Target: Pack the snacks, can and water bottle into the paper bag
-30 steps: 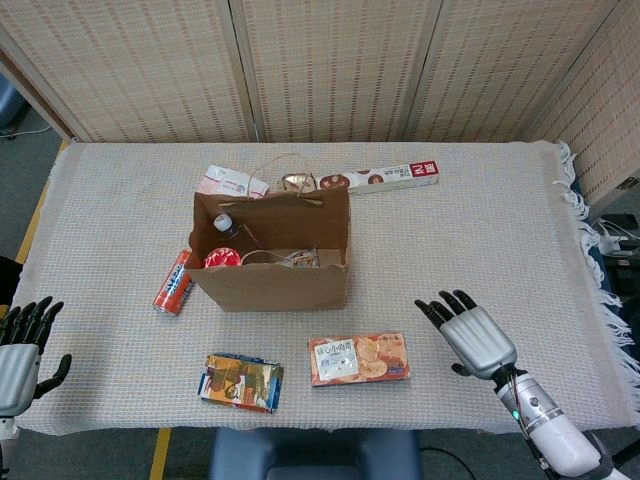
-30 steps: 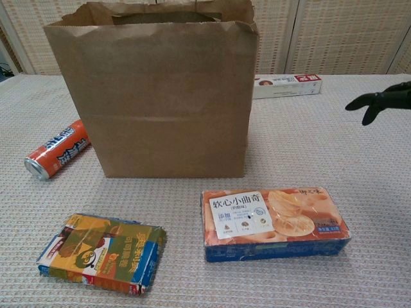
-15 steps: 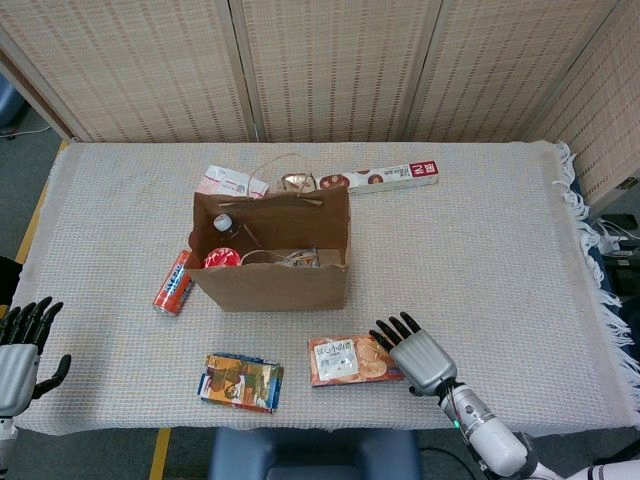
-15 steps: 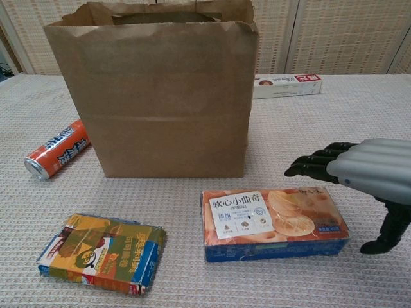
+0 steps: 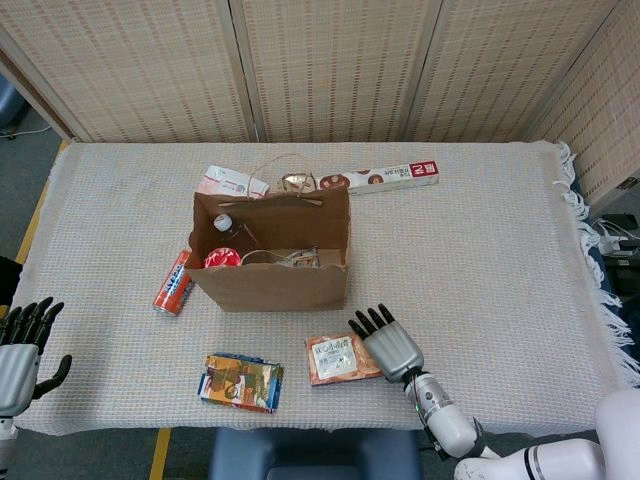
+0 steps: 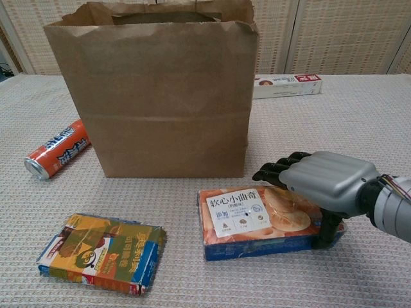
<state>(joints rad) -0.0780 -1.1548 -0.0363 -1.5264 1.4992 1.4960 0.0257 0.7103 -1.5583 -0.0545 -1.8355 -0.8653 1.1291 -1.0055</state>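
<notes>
1. Right hand (image 6: 321, 186) is covering the right end of the orange cookie box (image 6: 257, 221), fingers over the top and thumb at the front edge; we're reading it as gripping.
2. Box is lying flat on the woven tablecloth (image 5: 480, 250), just in front of the upright brown paper bag (image 6: 160, 96).
3. Left hand (image 5: 20, 350) is idling at our table edge, fingers apart, holding nothing.
4. Orange can (image 6: 54, 149) is lying on its side left of the bag.
</notes>
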